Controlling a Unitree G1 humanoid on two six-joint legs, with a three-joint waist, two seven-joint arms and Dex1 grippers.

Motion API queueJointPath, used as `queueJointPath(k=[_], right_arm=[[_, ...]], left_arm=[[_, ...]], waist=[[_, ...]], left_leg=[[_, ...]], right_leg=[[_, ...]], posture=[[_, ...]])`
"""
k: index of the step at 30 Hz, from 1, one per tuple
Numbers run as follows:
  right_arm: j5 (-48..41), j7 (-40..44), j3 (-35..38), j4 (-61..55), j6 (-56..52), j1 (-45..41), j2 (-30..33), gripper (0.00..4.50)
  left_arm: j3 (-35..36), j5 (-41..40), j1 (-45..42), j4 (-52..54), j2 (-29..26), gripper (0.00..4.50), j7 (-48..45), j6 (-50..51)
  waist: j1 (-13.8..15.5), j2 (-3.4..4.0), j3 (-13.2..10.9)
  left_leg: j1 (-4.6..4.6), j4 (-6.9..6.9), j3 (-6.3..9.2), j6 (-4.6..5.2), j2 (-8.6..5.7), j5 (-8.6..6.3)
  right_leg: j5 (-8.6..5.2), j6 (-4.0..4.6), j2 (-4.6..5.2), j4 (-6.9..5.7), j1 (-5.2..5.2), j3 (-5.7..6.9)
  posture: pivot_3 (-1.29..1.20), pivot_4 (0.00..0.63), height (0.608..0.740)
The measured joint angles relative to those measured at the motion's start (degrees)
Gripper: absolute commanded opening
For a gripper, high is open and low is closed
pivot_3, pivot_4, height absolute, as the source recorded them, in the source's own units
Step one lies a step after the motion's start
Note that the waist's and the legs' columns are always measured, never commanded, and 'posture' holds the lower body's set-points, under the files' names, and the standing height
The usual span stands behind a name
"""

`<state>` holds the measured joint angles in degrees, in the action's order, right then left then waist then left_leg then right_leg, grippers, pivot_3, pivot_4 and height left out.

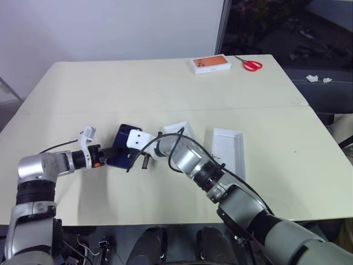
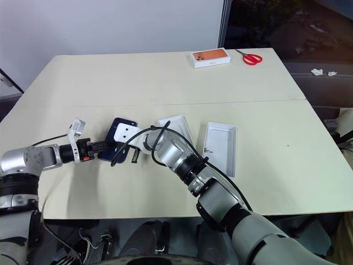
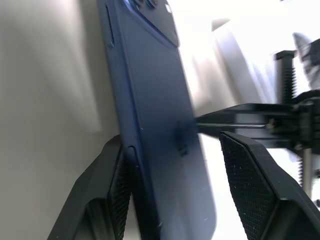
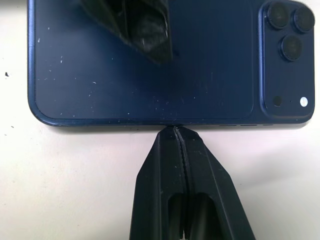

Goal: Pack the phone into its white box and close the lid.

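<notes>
The dark navy phone (image 1: 122, 138) is at the table's front left, back face with its lens cluster (image 4: 287, 35) showing. My left gripper (image 3: 175, 142) is open and straddles one end of it. One finger (image 3: 112, 175) touches the phone's side edge and the other finger (image 3: 250, 170) stands apart from its back. My right gripper (image 4: 175, 129) is shut, its tips pressed against the phone's long edge. Two open white trays lie to the right, one (image 1: 181, 130) partly behind my right arm and one (image 1: 229, 148) farther right. I cannot tell which is the box and which the lid.
A small white box with an orange phone picture (image 1: 210, 64) and red scissors (image 1: 252, 65) lie at the far right edge of the cream table (image 1: 110, 88). A seam crosses the table's middle. A cable loops over my right wrist (image 1: 165, 144).
</notes>
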<state>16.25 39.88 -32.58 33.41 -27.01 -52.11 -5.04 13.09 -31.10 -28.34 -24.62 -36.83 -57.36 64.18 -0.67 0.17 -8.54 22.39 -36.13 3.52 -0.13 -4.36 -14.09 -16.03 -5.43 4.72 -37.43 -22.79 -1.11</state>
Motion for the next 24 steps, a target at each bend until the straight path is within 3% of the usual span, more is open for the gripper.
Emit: queueJointPath(k=[7, 12, 21, 24], right_arm=[[0.48, 0.04, -0.61, -0.01, 1.25, 0.02, 0.44, 0.03], [0.49, 0.06, -0.65, -0.04, 1.67, 0.02, 0.61, 0.0], [0.56, 0.01, -0.77, -0.05, 2.19, 0.05, 0.73, 0.0], [0.57, 0.01, -0.77, -0.05, 2.22, 0.05, 0.86, 0.0]], left_arm=[[0.91, -1.32, -0.64, -2.84, -0.18, 2.82, -0.04, 0.39], [1.81, -2.73, -0.34, -5.37, -0.21, 0.52, -0.55, 1.34], [1.87, -5.36, 1.54, -4.37, -1.33, 0.52, -2.17, 4.11], [2.15, -6.32, 1.76, -4.27, -1.34, 0.02, -2.38, 4.71]], waist=[[-0.06, 0.0, 0.0], [-0.43, -0.04, 0.0], [-1.06, -0.1, 0.04], [-1.1, -0.1, 0.04]], left_leg=[[0.0, 0.02, 0.01, -0.01, 0.01, 0.0], [0.02, 0.08, 0.01, -0.01, 0.04, 0.0], [0.02, 0.16, 0.01, -0.03, 0.1, 0.0], [0.02, 0.17, 0.01, -0.03, 0.1, 0.0]], right_leg=[[0.0, 0.0, 0.0, 0.08, 0.02, 0.01], [0.0, 0.0, 0.02, 0.14, -0.02, -0.01], [0.0, 0.0, 0.0, 0.2, -0.05, -0.04], [0.0, 0.01, 0.0, 0.2, -0.04, -0.03]], posture=[[0.0, 0.15, 0.74], [0.0, 0.15, 0.74], [0.0, 0.15, 0.74], [0.0, 0.15, 0.74]])
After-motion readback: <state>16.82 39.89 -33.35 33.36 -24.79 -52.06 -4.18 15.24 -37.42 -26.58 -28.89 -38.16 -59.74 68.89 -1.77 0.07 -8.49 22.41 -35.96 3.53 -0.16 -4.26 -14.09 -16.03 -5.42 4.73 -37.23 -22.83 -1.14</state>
